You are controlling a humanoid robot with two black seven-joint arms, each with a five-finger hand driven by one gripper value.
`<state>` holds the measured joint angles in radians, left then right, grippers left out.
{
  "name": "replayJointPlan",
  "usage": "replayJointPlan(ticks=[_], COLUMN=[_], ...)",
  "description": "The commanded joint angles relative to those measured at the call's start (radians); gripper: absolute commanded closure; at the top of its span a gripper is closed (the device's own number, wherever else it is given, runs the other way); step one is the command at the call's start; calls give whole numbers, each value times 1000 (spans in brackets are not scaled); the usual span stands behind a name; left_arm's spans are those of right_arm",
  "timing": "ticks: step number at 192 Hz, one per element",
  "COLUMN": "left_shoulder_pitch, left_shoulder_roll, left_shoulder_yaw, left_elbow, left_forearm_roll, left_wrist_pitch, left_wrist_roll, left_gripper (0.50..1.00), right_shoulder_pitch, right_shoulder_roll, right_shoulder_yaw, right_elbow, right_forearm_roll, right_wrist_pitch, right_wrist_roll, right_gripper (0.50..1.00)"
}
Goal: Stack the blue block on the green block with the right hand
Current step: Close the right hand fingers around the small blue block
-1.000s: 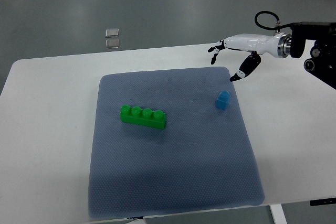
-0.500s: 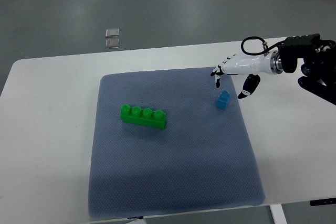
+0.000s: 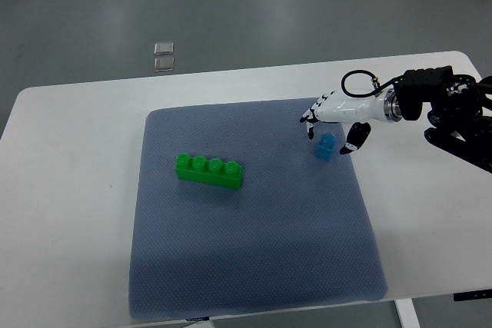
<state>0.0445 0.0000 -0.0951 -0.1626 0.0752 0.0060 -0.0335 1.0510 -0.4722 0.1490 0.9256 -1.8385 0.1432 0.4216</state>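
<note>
Blue block (image 3: 327,146) sits under right hand (image 3: 332,117) — contact unclear.

R hand closing in on blue block

R hand (image 3: 332,117) moved left & down from desk's far edge; fingers now spread just over blue block (image 3: 327,146), thumb by its right side. Not yet gripped.

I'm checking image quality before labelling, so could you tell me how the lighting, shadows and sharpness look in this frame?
Top view: even, soft light without glare; the green block and blue block look sharp, casting only faint shadows on the grey mat; the right hand is crisp, with no motion blur.
</note>
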Motion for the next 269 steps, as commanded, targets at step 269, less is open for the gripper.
replayJointPlan(ticks=[269], left_shoulder_pitch=[0], left_shoulder_roll=[0], left_shoulder_yaw=[0], left_elbow=[0], left_forearm_roll=[0], left_wrist_pitch=[0], left_wrist_roll=[0], left_gripper=[500], right_shoulder_pitch=[-14], right_shoulder_roll=[15], right_shoulder_yaw=[-28], right_elbow=[-53], right_forearm_roll=[-54], right_wrist_pitch=[-93], right_wrist_roll=[6], right_gripper=[630])
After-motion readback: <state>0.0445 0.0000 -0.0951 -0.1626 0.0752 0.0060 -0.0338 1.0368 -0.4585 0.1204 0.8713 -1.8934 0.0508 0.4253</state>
